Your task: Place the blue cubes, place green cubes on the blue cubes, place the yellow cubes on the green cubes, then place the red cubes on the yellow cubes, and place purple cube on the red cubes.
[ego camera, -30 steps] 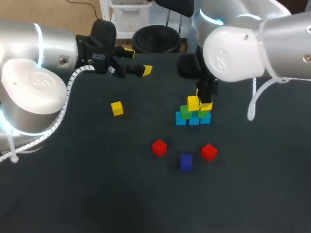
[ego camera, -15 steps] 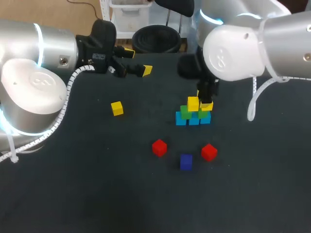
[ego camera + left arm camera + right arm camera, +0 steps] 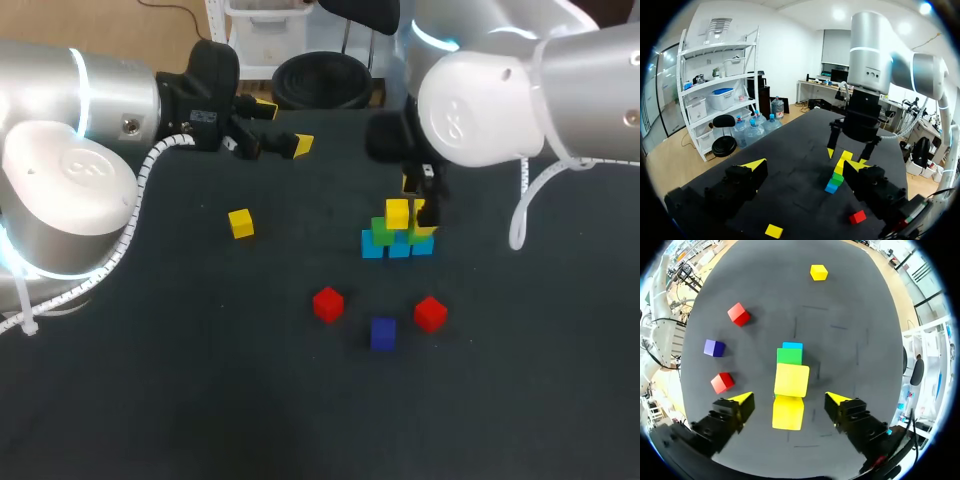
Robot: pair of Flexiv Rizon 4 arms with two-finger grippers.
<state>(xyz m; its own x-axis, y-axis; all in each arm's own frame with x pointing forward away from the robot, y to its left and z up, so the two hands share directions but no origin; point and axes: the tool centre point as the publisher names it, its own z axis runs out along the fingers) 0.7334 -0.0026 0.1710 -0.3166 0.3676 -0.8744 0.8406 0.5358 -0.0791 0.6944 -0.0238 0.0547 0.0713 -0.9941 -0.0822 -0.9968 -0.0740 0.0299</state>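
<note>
The stack (image 3: 398,234) stands right of the table's middle: a row of light-blue cubes (image 3: 398,247), green cubes (image 3: 381,231) on them, and two yellow cubes (image 3: 397,212) on top. My right gripper (image 3: 419,200) hangs open just over it. From the right wrist the two yellow cubes (image 3: 791,380) lie below, between the spread fingers of the right gripper (image 3: 790,399), touching neither. My left gripper (image 3: 284,125) is open and empty at the back left. A loose yellow cube (image 3: 240,223), two red cubes (image 3: 327,304) (image 3: 430,313) and a purple cube (image 3: 383,333) lie on the table.
The left wrist view looks past the left gripper (image 3: 805,165) at the stack (image 3: 836,176) under my right arm, with a red cube (image 3: 857,217) and the loose yellow cube (image 3: 773,231) nearer. The dark table top (image 3: 200,400) is bare at front left.
My right gripper has opened and let go of the yellow cube, which now rests on the stack; its fingers have not lifted. The left arm has not moved.
</note>
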